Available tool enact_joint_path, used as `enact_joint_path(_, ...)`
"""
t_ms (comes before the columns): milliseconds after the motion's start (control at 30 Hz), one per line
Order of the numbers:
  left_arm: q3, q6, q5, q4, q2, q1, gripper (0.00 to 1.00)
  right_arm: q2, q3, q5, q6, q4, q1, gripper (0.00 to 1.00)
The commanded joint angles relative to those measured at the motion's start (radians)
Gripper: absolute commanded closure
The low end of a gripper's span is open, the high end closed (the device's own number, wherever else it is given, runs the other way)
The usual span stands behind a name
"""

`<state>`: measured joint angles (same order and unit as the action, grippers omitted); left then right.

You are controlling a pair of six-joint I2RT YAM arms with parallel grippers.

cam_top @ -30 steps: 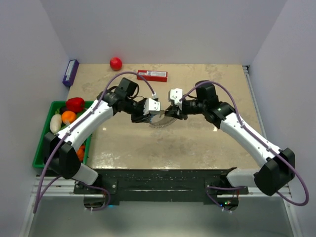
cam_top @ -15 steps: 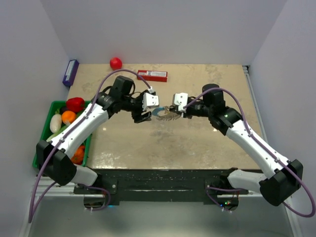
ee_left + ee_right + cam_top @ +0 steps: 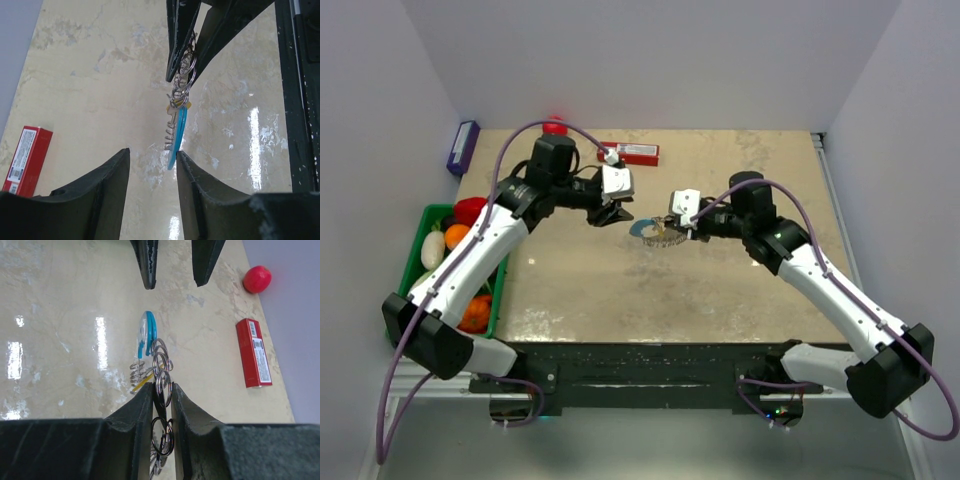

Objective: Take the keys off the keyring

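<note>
The keyring (image 3: pixel 159 374) hung above the middle of the surface (image 3: pixel 720 290), its silver rings clenched in your right hand (image 3: pixel 161 391), with the blue segment and the small brass key (image 3: pixel 142 382) dangling from them. Your left hand (image 3: pixel 152 161) hovered released just beside it, grasping nothing.

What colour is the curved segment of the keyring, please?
The curved segment on the keyring is bright light blue; it is clearest in the right wrist view.
</note>
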<state>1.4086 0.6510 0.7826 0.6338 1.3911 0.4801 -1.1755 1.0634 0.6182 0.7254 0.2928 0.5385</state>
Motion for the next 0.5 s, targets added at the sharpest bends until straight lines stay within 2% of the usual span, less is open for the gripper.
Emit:
enact_joint_path(0,0.069,-0.033,0.069,-0.051,0.028,0.002,0.57,0.004,0.030,0.035,-0.047,-0.027,0.006,1.00)
enact_joint_path(267,0.176,0.025,0.056,-0.008,0.152,0.002,0.59,-0.004,0.075,0.143,0.022,0.068,0.006,1.00)
enact_joint_path(333,0.206,0.041,0.098,0.039,0.196,0.002,0.59,-0.001,0.081,0.176,0.031,0.092,0.006,1.00)
enact_joint_path(467,0.260,0.163,0.204,0.188,0.258,0.002,0.56,0.017,0.098,0.202,0.152,0.146,0.008,1.00)
